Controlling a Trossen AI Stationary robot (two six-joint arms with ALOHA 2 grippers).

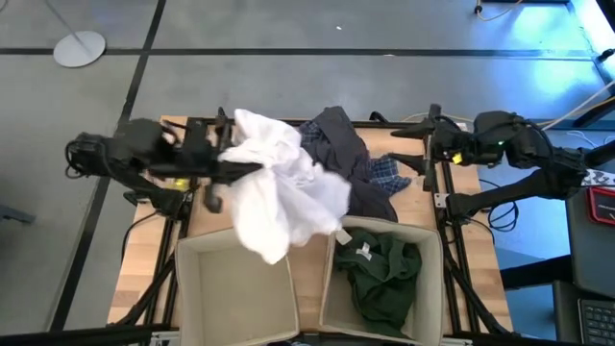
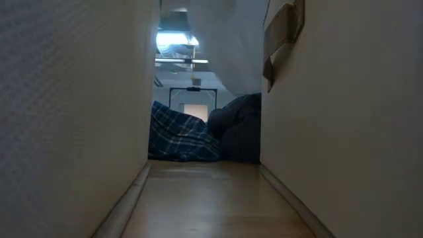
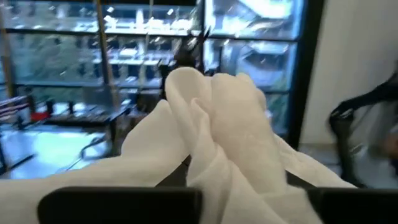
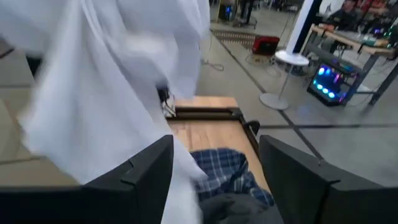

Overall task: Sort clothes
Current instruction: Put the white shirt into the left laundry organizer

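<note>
White garment (image 1: 279, 183) | your left end effector (image 1: 231, 165) clamped on it, lifted | right end effector (image 1: 420, 154) fingers apart, beside plaid shirt (image 1: 389, 175).

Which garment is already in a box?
The dark green one, lying in the right-hand beige box. The white garment hangs from the left gripper; the dark grey and plaid ones lie on the table.

White garment (image 4: 106, 81) hangs before the right end effector (image 4: 214, 180), its fingers apart; plaid shirt (image 4: 227, 171) lies on the table (image 4: 205, 134).
</note>
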